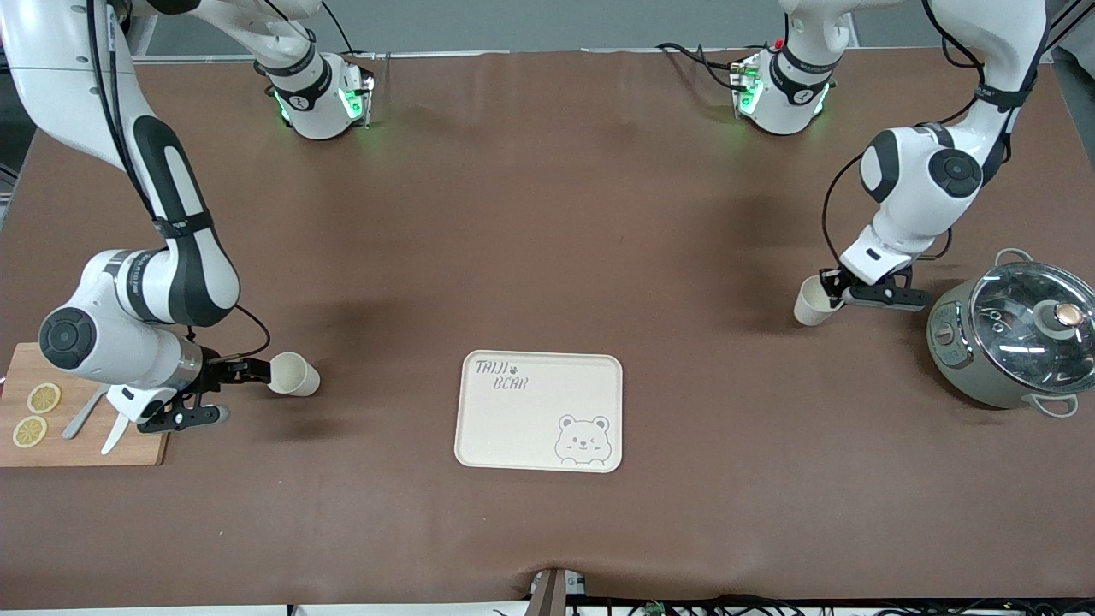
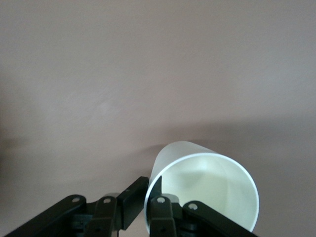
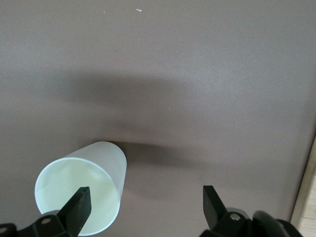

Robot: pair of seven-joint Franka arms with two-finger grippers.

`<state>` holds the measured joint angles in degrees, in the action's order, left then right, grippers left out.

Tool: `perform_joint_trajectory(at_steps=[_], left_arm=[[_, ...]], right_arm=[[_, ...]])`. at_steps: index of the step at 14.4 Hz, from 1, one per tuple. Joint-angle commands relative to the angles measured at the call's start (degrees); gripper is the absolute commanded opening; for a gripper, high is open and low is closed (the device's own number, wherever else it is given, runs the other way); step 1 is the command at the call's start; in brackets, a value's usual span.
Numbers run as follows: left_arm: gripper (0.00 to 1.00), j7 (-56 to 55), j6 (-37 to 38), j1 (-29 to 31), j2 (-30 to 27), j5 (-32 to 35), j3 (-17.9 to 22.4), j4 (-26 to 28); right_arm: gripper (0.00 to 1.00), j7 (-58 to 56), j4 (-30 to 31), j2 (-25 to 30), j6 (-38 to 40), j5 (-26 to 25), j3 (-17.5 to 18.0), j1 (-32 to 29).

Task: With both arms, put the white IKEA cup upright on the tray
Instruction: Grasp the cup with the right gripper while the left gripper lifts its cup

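Two white cups show. One cup [image 1: 295, 374] stands upright on the brown table toward the right arm's end, beside the tray [image 1: 522, 419]. My right gripper [image 1: 245, 392] is open at this cup's mouth; in the right wrist view one fingertip [image 3: 81, 200] sits before the cup [image 3: 106, 158], the other is well apart from it. My left gripper [image 1: 834, 295] is shut on the rim of the second cup [image 1: 811, 301], tilted low over the table toward the left arm's end. In the left wrist view one finger is inside this cup [image 2: 207, 182] and one outside.
A wooden cutting board [image 1: 81, 449] with lemon slices [image 1: 43, 398] and cutlery lies under the right arm's wrist. A grey pot with a glass lid [image 1: 1014, 334] stands beside the left gripper at the table's end.
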<state>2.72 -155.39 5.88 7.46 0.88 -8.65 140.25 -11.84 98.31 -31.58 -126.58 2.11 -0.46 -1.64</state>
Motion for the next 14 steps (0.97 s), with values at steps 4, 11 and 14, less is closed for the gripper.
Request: perform_joint_trajectory(at_steps=[4, 11, 14], left_arm=[[0.0, -21.4, 25.5, -9.2, 7.0, -0.3, -3.9, -26.4], [0.0, -38.0, 40.3, -19.8, 22.1, 1.8, -3.7, -53.0], [0.0, -43.0, 40.3, -23.8, 26.5, 1.8, -3.3, -56.2]], right_arm=[[1.0, -0.9, 0.3, -1.0, -1.4, 0.6, 0.2, 0.0], [1.0, -1.5, 0.4, -2.9, -1.5, 0.6, 0.4, 0.5], [1.0, -1.7, 0.3, -3.6, -1.7, 0.7, 0.6, 0.6]])
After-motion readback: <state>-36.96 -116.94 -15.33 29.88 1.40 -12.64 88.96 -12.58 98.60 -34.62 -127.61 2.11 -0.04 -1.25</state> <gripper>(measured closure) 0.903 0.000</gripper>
